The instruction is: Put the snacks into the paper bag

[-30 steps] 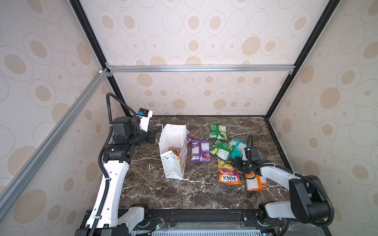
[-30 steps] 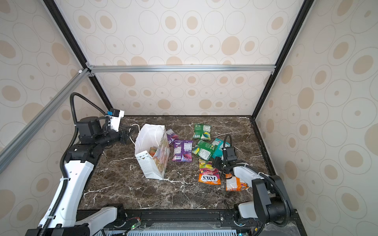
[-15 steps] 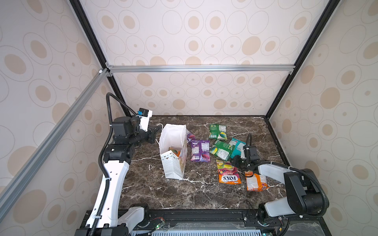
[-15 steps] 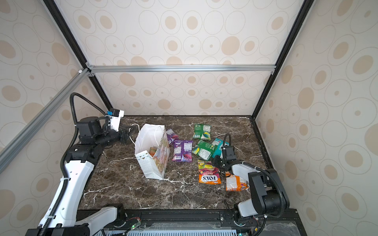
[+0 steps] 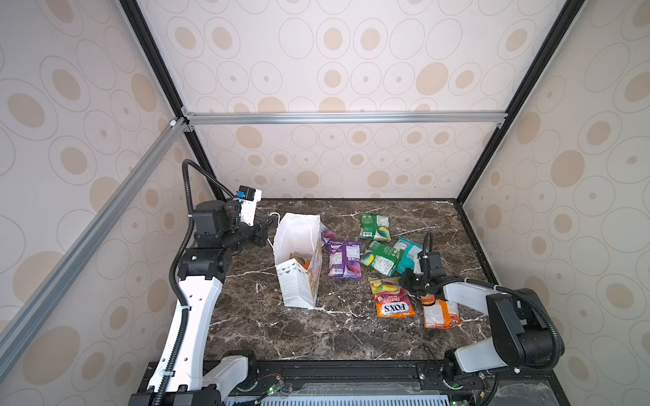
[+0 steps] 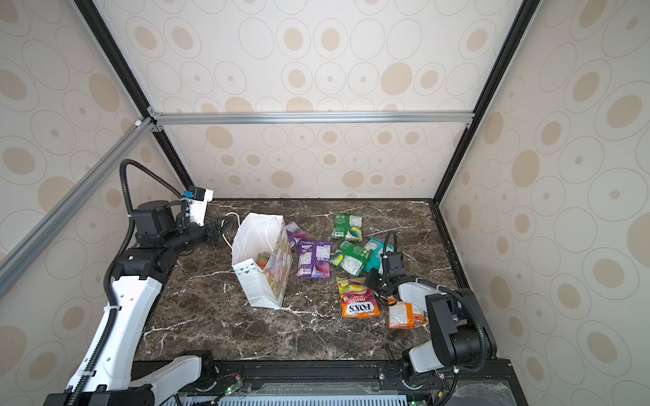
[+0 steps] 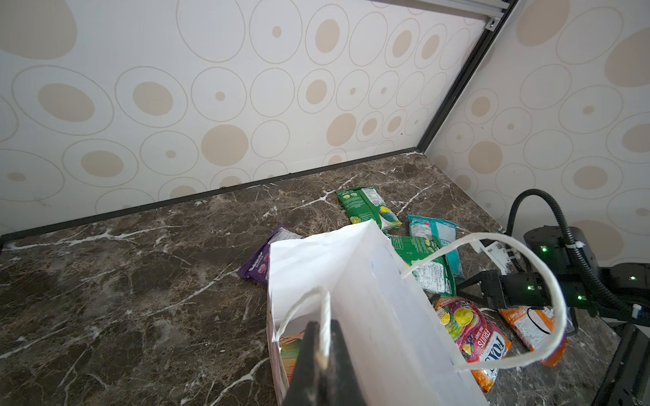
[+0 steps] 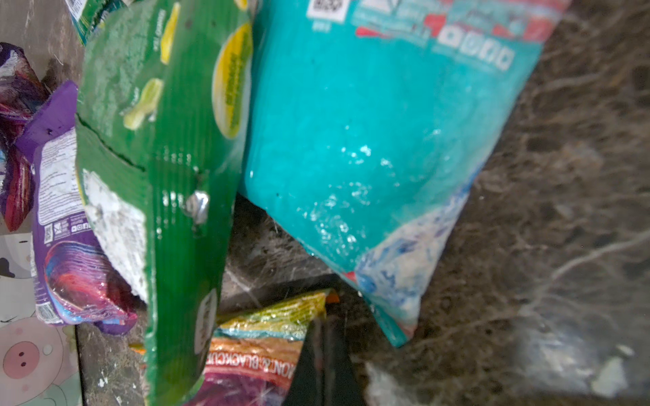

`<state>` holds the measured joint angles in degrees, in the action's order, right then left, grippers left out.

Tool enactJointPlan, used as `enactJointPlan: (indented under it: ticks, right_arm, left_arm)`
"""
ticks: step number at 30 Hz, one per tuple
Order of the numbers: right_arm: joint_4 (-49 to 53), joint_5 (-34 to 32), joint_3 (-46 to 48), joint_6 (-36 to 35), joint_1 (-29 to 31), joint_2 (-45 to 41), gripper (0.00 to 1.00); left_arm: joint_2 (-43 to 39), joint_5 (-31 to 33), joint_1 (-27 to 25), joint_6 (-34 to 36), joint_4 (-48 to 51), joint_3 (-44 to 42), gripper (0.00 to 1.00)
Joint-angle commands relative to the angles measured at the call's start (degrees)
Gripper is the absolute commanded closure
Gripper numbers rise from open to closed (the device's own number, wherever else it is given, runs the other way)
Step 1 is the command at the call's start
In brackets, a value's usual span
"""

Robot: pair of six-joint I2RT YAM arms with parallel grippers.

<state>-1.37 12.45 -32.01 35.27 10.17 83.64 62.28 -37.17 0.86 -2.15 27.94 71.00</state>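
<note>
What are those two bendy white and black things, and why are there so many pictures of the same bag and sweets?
They are two robot arms with pinchers called grippers. Two pictures look down on the whole marble table; two come from small cameras on the arms' wrists. A white paper bag stands there with one orange packet inside. Beside it lie more snacks: a purple packet, a green packet, a teal packet and others. The left gripper is shut on the bag's cord handle. The right gripper is shut on a corner of the orange FOX'S packet.
</note>
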Motion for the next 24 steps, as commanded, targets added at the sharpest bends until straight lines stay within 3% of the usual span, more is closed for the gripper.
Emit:
enactJointPlan:
  ticks: [1,10,24]
  right_arm:
    - [3.7,0.2,1.2,-0.5,-0.2,-2.9,1.0]
    - [8.9,-0.4,0.7,-0.9,-0.2,-12.0,1.0]
    - [10.4,4.2,-1.1,-1.2,-0.2,-16.9,1.0]
  left_arm:
    - [-1.1,-0.3,-0.2,-0.2,-1.6,0.2,1.0]
    - [-1.5,0.0,-0.2,-0.3,-1.7,0.2,1.0]
    - [-1.9,0.7,-0.2,-0.6,-2.3,-0.1,1.0]
